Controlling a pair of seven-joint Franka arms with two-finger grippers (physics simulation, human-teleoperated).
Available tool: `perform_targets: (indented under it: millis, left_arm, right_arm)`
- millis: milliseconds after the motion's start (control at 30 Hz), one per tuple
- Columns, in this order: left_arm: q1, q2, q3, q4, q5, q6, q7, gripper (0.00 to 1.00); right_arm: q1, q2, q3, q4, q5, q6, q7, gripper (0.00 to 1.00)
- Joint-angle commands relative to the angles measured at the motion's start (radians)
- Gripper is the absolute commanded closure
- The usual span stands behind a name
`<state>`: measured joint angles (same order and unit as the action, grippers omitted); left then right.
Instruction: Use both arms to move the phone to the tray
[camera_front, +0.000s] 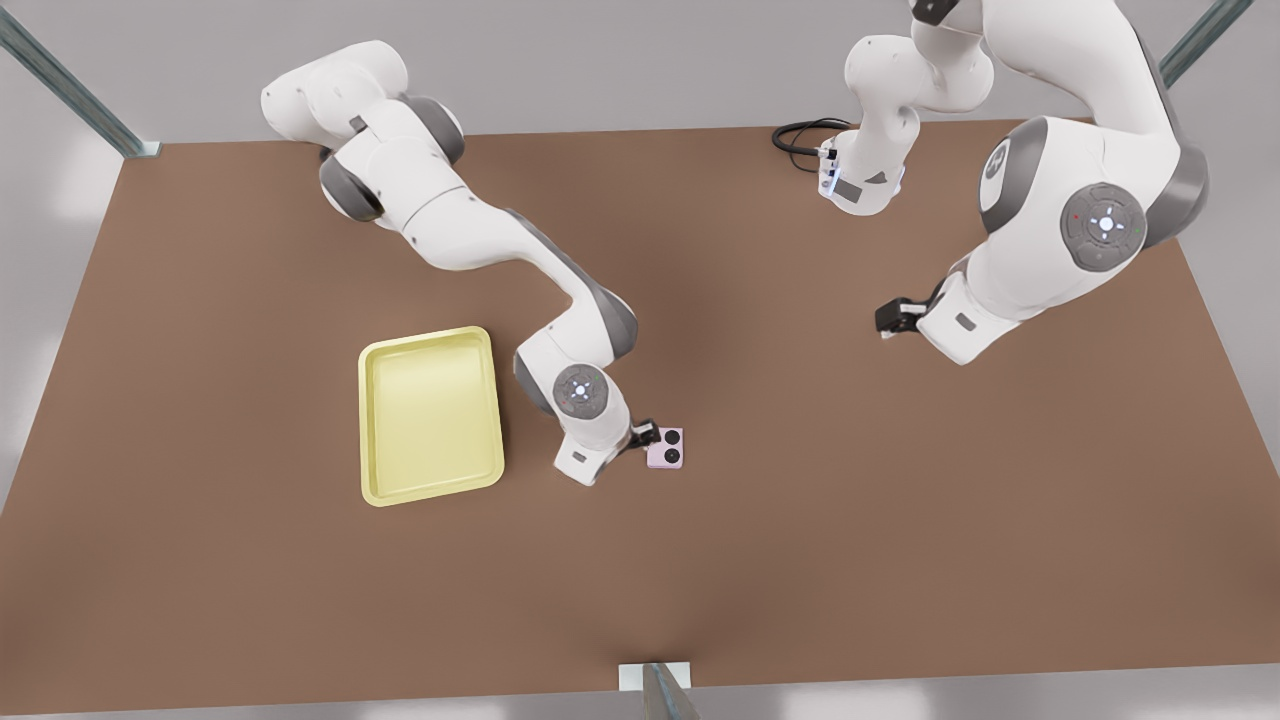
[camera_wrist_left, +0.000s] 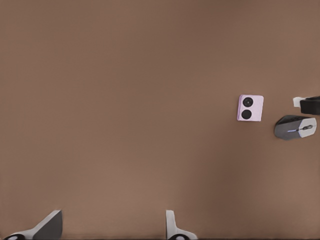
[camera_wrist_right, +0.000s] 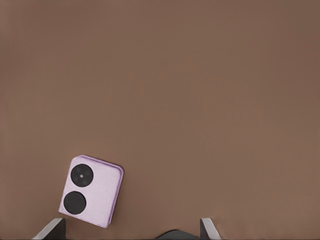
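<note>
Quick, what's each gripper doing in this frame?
Left gripper: open, holding nothing, well away from the phone.
Right gripper: open, holding nothing, close beside the phone.

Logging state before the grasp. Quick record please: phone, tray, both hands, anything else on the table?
phone: flat on the table, black circles facing up, outside the tray
tray: nothing in it, to the front view's left of the phone, not touching it
right hand: open, low beside the phone, phone not between its fingers
left hand: open, holding nothing, waiting toward the front view's right
computer mouse: grey, on the table near the phone, apart from it
</note>
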<state>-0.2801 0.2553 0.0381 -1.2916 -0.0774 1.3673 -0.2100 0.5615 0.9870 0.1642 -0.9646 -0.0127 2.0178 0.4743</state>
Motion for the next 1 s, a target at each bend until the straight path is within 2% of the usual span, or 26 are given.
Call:
perform_targets:
  millis: [0, 333, 600, 733, 967]
  left_arm:
    - [0.001, 0.001, 0.0, 0.0, -0.007, -0.044, 0.224, 0.0]
    - [-0.001, 0.009, 0.0, 0.0, -0.007, -0.036, 0.227, 0.0]
    - [-0.001, 0.015, 0.0, 0.0, -0.004, -0.034, 0.227, 0.0]
    - [-0.001, 0.018, 0.0, 0.0, -0.005, -0.033, 0.227, 0.0]
    - [-0.001, 0.019, 0.0, 0.003, -0.005, -0.033, 0.227, 0.0]
  right_arm:
    - [0.023, 0.019, 0.018, 0.006, 0.003, 0.134, 0.751, 0.0]
    - [0.048, 0.147, 0.02, -0.002, -0.095, 0.355, 0.784, 0.0]
    - [0.075, 0.151, 0.014, -0.002, -0.225, 0.335, 0.777, 0.0]
    - [0.077, 0.153, 0.014, 0.0, -0.332, 0.291, 0.676, 0.0]
    - [0.115, 0.176, -0.008, 0.0, -0.368, 0.288, 0.646, 0.0]
